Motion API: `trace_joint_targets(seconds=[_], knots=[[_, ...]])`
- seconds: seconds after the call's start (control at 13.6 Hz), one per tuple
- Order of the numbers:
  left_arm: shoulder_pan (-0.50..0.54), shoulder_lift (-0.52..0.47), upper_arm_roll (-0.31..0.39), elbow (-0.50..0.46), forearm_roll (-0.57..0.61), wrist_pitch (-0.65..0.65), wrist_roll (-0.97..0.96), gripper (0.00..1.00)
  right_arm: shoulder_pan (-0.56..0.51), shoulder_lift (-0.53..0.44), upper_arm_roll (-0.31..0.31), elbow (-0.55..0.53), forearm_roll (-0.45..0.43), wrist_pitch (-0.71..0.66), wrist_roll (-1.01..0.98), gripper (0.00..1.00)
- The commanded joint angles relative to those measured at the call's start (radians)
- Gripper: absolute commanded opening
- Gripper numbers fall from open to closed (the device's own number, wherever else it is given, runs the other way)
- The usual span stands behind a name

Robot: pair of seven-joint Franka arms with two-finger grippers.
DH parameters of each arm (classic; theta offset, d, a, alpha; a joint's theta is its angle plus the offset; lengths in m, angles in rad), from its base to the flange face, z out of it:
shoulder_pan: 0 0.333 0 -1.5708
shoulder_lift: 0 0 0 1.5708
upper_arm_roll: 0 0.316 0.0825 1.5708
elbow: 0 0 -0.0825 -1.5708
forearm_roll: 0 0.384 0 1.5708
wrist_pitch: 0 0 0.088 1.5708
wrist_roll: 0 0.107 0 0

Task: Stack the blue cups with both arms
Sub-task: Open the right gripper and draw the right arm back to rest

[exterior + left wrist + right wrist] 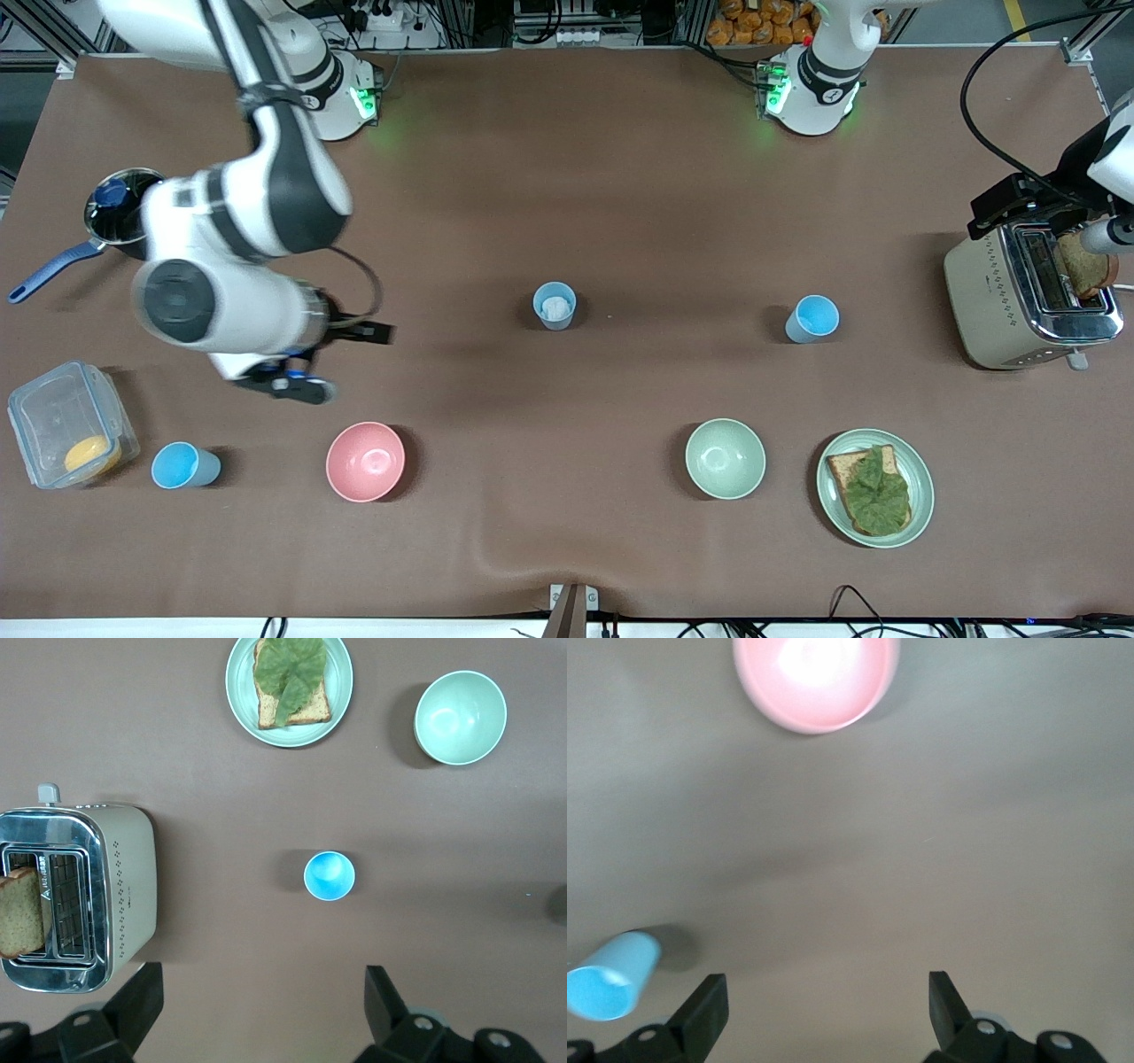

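Both grippers gape empty — right gripper [824,1010] above bare table near the pink bowl [365,461], left gripper [261,1005] high and off to the side of the toaster-end blue cup [330,875] — while two more blue cups [555,306] [183,466] stand apart.

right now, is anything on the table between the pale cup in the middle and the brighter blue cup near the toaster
Nothing: the front view shows only bare brown tabletop between the pale blue cup and the brighter blue cup.

Right arm: bent low over the desk
Right claw [824,1010]: fingers spread, empty
Left claw [261,1010]: raised, fingers spread, empty
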Motion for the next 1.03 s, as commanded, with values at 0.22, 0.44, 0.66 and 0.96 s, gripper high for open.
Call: trace_joint_targets(seconds=[0.22, 0.44, 0.66, 0.96], knots=[[0.001, -0.002, -0.006, 0.01, 0.007, -0.014, -0.014, 1.0, -0.273, -0.314, 0.044, -0.272, -0.04, 0.108, -0.324, 1.0], [-0.002, -0.001, -0.006, 0.01, 0.007, -0.014, -0.014, 1.0, -0.331, -0.387, 0.044, -0.271, -0.081, 0.041, -0.443, 1.0], [0.001, -0.001, -0.006, 0.01, 0.007, -0.014, -0.014, 1.0, -0.345, -0.417, 0.044, -0.273, -0.083, -0.02, -0.441, 1.0], [0.0, -0.001, -0.006, 0.01, 0.007, -0.012, -0.013, 1.0, -0.344, -0.428, 0.082, -0.273, -0.178, -0.01, -0.431, 1.0]])
